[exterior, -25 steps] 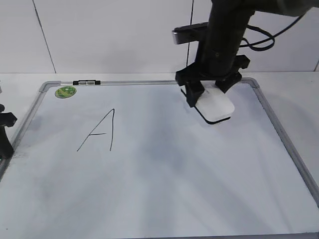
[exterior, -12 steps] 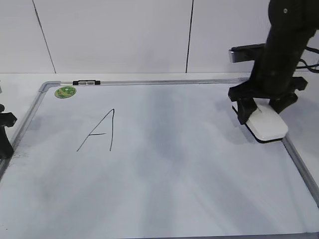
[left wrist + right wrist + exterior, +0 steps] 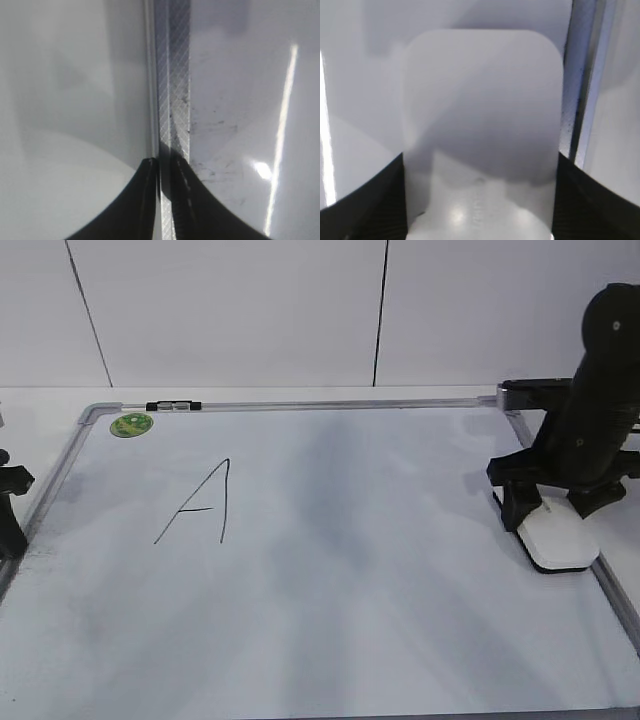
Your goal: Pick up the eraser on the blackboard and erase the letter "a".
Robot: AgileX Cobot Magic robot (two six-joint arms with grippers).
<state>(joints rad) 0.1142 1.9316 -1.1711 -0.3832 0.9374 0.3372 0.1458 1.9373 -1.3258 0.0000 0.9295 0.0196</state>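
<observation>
The white eraser [image 3: 558,537] lies flat at the right edge of the blackboard [image 3: 350,580], a white dry-erase board with a grey frame. My right gripper [image 3: 548,512] is shut on the eraser, one finger on each long side. The right wrist view shows the eraser [image 3: 482,110] filling the gap between the fingers [image 3: 480,167]. No lowercase "a" shows on the board, only faint grey smears across its middle. My left gripper [image 3: 8,510] is by the board's left edge; in its wrist view it [image 3: 165,165] is shut on the frame [image 3: 172,75].
An angular capital "A" [image 3: 200,505] is drawn on the left half of the board. A round green sticker [image 3: 131,424] and a small black-and-white marker [image 3: 173,406] are at the top left of the frame. A white wall stands behind.
My right gripper has carried the eraser from the board's upper middle to the right and toward the front, down to the right frame edge. The left arm has not moved.
</observation>
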